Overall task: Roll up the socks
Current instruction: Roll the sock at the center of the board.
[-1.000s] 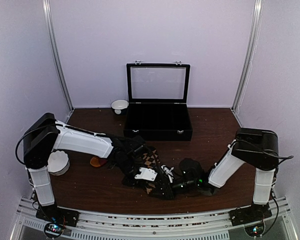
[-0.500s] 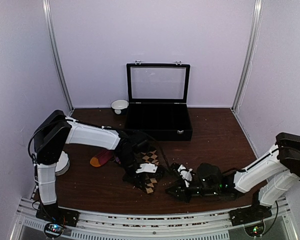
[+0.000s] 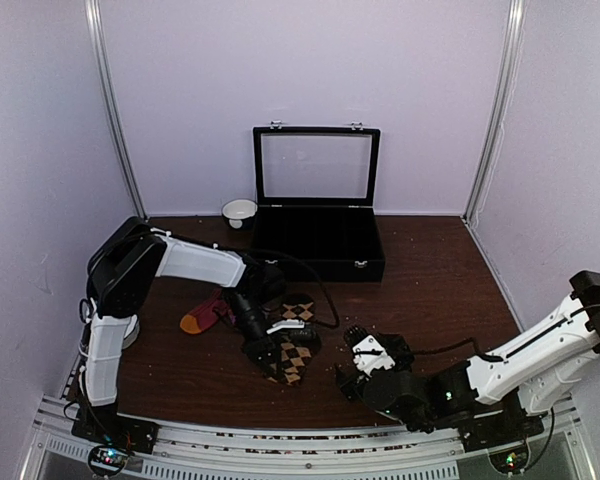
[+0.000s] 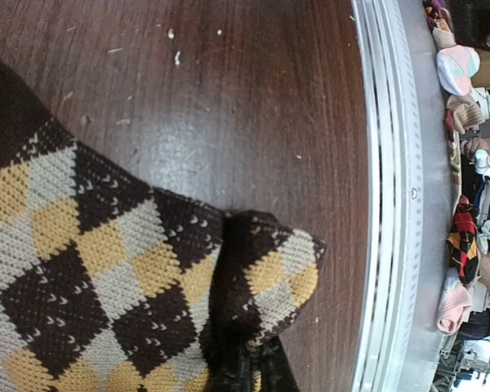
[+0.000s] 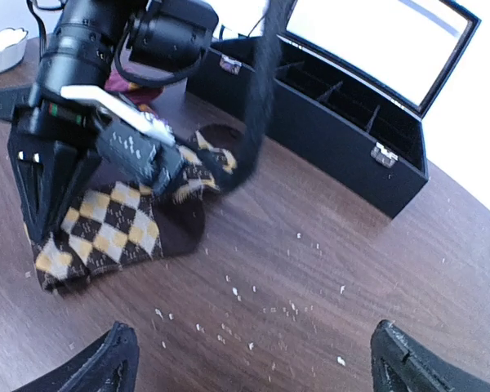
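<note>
The dark brown socks with tan argyle diamonds (image 3: 295,352) lie bunched on the table in front of the case. My left gripper (image 3: 267,350) is shut on a fold of that fabric; in the left wrist view the pinched fold (image 4: 265,269) stands up just ahead of the dark fingertips (image 4: 243,371). In the right wrist view the same argyle socks (image 5: 106,229) lie under the left gripper (image 5: 45,204). My right gripper (image 3: 363,368) is open and holds nothing; its fingers (image 5: 114,359) stand wide over bare wood, apart from the socks. The magenta-red socks with orange toes (image 3: 202,317) lie left of the left arm.
An open black compartment case (image 3: 318,245) stands at the back middle, with a small white bowl (image 3: 239,210) to its left. A white round object (image 3: 128,328) sits behind the left arm's base. Pale crumbs (image 5: 253,327) dot the wood. The metal rail (image 4: 392,204) marks the near edge.
My right gripper has let go, opened wide and drawn back toward the near right. My left gripper, still shut on the argyle socks, has shifted them slightly back and left.
</note>
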Motion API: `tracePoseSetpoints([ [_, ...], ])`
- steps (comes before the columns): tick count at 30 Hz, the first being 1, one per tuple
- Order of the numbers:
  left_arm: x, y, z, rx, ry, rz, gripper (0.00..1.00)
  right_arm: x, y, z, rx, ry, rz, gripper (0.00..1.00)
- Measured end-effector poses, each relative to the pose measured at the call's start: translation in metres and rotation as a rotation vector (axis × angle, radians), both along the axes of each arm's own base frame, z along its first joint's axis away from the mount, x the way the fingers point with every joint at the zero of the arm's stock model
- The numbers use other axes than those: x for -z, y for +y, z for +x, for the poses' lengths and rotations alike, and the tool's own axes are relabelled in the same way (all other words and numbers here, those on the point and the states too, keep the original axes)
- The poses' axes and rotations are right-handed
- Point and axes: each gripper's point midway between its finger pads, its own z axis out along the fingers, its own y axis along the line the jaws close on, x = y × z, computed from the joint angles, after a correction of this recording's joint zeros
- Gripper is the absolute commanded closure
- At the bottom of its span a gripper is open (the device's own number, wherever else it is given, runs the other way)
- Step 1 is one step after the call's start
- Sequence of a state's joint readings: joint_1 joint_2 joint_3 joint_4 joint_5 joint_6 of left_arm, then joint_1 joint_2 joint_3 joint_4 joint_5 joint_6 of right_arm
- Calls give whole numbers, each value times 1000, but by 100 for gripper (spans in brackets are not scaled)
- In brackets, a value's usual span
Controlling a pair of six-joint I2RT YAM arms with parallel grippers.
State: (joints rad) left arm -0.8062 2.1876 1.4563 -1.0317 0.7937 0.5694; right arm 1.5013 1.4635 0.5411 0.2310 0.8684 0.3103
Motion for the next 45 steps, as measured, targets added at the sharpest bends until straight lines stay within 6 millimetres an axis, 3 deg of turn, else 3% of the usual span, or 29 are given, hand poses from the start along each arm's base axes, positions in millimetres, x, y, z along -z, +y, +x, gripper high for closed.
tracePoseSetpoints([
  [5, 1, 1, -1, -6, 14, 17, 100, 26, -16, -9, -45, 52, 21, 0],
  [9, 2, 1, -1, -12, 22, 25, 97, 46, -12, -24, -160, 124, 24, 0],
  [11, 2, 1, -1, -20, 28, 31, 96, 42, 3, -31, -222, 135, 18, 0],
  [17, 2, 1, -2, -30, 45, 34, 96, -11, 84, -50, -412, 81, 73, 9],
  [20, 2, 1, -3, -31, 52, 35, 95, -3, 103, -60, -509, 82, 39, 14],
  [22, 2, 1, -3, -32, 57, 36, 94, 16, 111, -63, -562, 107, -6, 16],
  [27, 2, 1, -3, -31, 57, 37, 93, 49, 110, -49, -624, 167, -81, 23],
  [31, 2, 1, -3, -30, 57, 36, 92, 52, 110, -36, -655, 182, -91, 35],
  [35, 2, 1, -4, -27, 56, 33, 92, 46, 120, -28, -693, 192, -79, 41],
  [40, 2, 1, -4, -27, 58, 33, 91, 49, 132, -28, -746, 214, -84, 53],
  [45, 2, 3, -6, -16, 65, 32, 90, 65, 137, -30, -782, 260, -110, 64],
])
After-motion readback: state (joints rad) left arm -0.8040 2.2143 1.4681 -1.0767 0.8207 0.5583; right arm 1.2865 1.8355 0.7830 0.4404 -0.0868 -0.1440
